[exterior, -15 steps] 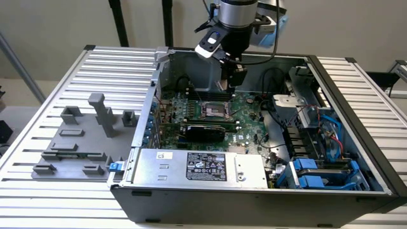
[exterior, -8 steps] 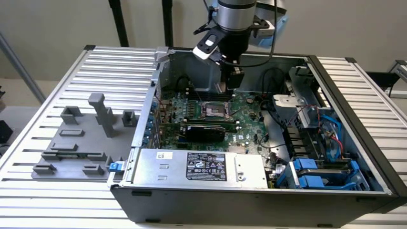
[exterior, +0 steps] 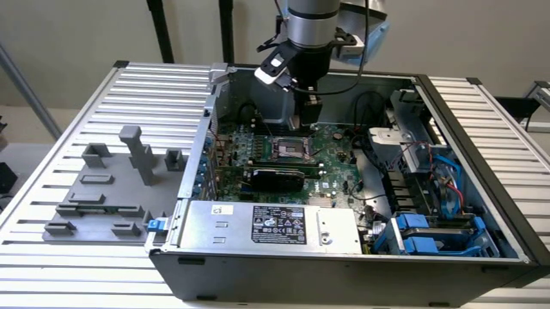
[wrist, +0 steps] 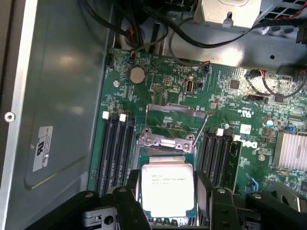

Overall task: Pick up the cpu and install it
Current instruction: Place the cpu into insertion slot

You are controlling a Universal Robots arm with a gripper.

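One arm, one gripper (exterior: 310, 121), is hung over the open case (exterior: 344, 280) w/ its tip just above the board (wrist: 230, 110). The cpu (wrist: 167, 189) is held flat, silver lid up, print readable, clamped betw. the two black fingers (wrist: 125, 201) on opposite edges. No gap is seen at either side, so the grip is judged closed on it.

The socket (exterior: 288, 149) is sited mid-board, flanked by RAM slots (wrist: 115, 148) on both sides, & looks dark and unfilled in the exterior view. Its load plate (wrist: 165, 142) is swung up, hinged at the socket edge just beyond the cpu.

Key relation: the cpu is judged directly over the socket or v. nearly so, sides parallel to the frame, not tilted. It is judged not yet seated. Height left can't be told.
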